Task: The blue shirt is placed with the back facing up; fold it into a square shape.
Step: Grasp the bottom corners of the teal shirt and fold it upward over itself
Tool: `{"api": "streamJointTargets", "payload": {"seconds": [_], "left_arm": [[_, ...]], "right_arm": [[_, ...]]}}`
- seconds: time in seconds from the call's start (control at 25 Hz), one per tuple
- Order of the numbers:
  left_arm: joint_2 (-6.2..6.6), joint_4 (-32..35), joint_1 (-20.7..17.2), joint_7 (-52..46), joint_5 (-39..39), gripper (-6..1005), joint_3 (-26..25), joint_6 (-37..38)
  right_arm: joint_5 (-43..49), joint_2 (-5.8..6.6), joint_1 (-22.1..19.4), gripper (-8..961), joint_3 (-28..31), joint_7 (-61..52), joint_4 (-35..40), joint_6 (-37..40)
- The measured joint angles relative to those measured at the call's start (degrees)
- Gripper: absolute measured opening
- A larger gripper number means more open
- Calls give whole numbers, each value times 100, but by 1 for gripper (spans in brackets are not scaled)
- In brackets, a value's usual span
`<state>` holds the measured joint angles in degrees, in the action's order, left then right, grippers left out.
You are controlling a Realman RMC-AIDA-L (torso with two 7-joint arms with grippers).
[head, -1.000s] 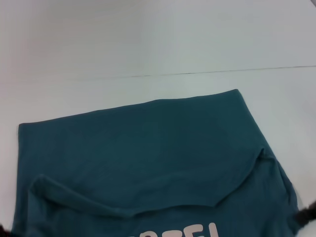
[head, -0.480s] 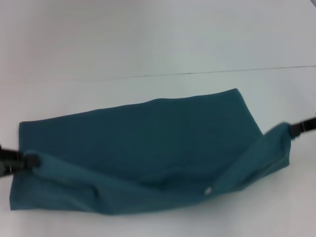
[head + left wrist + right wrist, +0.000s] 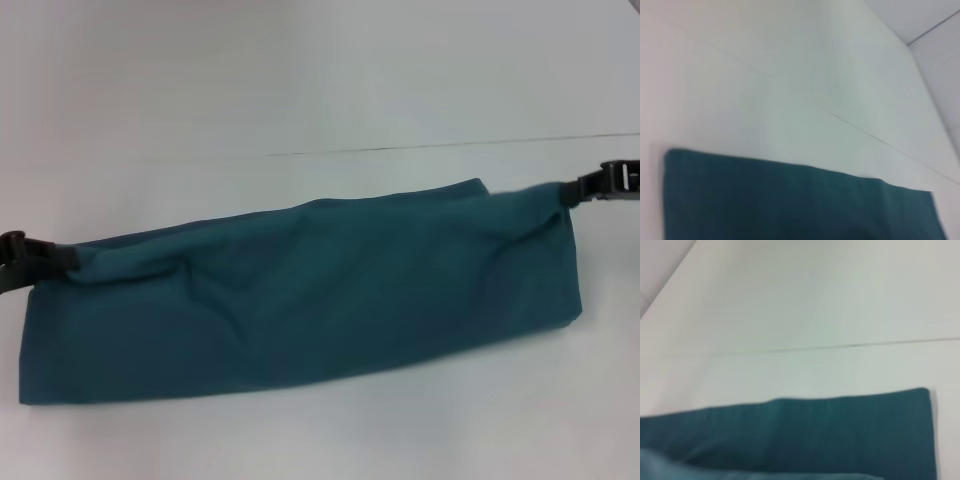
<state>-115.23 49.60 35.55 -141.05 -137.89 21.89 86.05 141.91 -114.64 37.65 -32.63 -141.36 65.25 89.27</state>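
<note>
On the white table [image 3: 300,80] the blue shirt [image 3: 300,300] lies as a long band. Our left gripper [image 3: 55,258] and right gripper [image 3: 578,190] each pinch a far corner of the folded-over layer. We judge both should lower together, edges aligned, cloth taut, before letting go.
</note>
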Motion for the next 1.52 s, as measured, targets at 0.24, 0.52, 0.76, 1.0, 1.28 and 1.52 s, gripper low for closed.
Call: {"api": "streamJointTargets", "payload": {"seconds": [0.24, 0.52, 0.76, 1.0, 1.28, 1.52], "left_arm": [[-130, -71, 52, 2, 9, 118, 698, -935], [-289, -88, 141, 5, 7, 118, 1264, -1968], [-298, -353, 265, 26, -36, 117, 1559, -2847], [-306, -608, 381, 177, -33, 117, 1608, -3403], [-305, -818, 479, 178, -38, 118, 1780, -3788], [-357, -894, 547, 514, 34, 118, 1823, -4118]], "right_arm": [[-20, -82, 137, 66, -38, 1, -538, -825], [-2, -113, 345, 66, -142, -17, -1072, -1760], [6, -102, 445, 67, -283, -72, -1416, -2424], [9, -80, 520, 67, -507, -80, -1727, -2926], [12, -96, 532, 66, -638, -84, -1809, -3200], [-2, -99, 567, 63, -690, -54, -1996, -3567]]}}
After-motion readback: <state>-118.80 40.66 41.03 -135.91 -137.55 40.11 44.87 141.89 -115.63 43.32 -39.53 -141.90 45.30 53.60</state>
